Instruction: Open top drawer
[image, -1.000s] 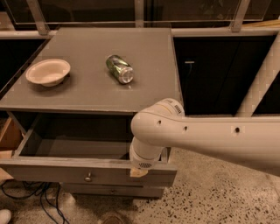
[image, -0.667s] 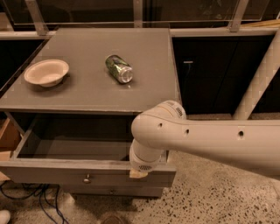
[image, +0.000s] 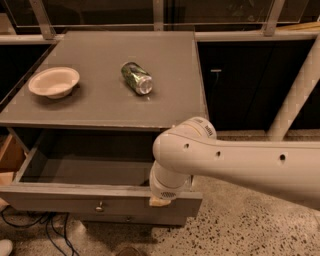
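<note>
- Gripper (image: 161, 201): at the upper edge of the top drawer's front panel, right of centre. It is almost wholly hidden beneath the round white wrist, with only a small tan part showing below it. Whether it is open or closed cannot be told.
- Arm (image: 240, 165): a thick white limb that enters from the right edge and bends down over the drawer's right front corner.
- Top drawer (image: 60, 190): a wide grey drawer standing open, its box drawn forward from under the cabinet top. The dark interior is exposed and shows no contents.
- Knob (image: 100, 205): small, round and metal, at the centre of the front panel, left of the gripper and apart from it.
- Lower drawer front (image: 129, 218): a slimmer grey panel with its own small knob, just below the open drawer.
- Cabinet top (image: 100, 107): a flat grey surface.
- Bowl (image: 54, 81): pale and shallow, upright near the left edge of the top.
- Can (image: 137, 77): green and silver, lying on its side near the centre, well apart from the bowl.
- Cables (image: 47, 227): dark cords on the speckled floor (image: 250, 225) at lower left.
</note>
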